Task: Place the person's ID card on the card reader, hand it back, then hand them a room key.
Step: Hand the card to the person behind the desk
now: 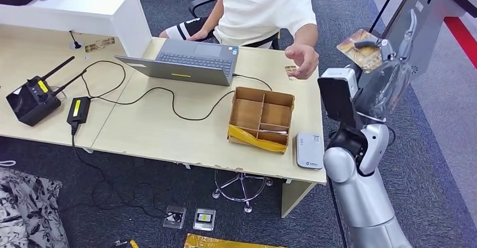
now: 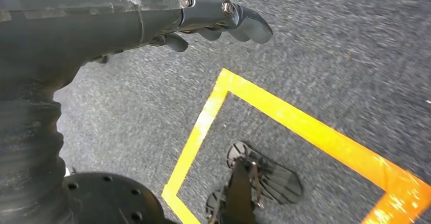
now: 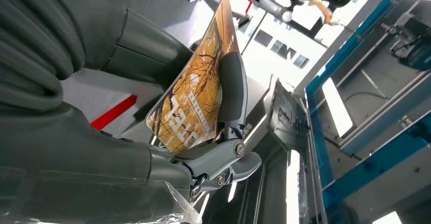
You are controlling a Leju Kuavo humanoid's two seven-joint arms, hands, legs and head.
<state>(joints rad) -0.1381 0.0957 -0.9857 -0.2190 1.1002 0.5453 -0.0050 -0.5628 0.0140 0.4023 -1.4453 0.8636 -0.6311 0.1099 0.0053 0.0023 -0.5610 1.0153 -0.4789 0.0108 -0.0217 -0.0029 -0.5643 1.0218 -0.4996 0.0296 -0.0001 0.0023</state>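
Note:
My right hand (image 1: 383, 50) is raised off the table's right end and pinches an orange-brown room key card (image 1: 360, 49) between thumb and fingers. The right wrist view shows the key card (image 3: 195, 102) with printed letters, clamped by a finger (image 3: 229, 89). The person's hand (image 1: 302, 58) reaches toward it, a short gap away, with a small yellowish card (image 1: 290, 68) under the fingers. The white card reader (image 1: 309, 149) lies at the table's front right corner with nothing on it. My left hand (image 2: 218, 18) hangs over the floor, holding nothing.
A cardboard box with compartments (image 1: 261, 118) stands left of the reader. An open laptop (image 1: 188, 62) with its cable lies farther back, in front of the seated person. A black radio unit (image 1: 34, 99) sits at the table's left. Yellow tape (image 2: 284, 117) marks the carpet.

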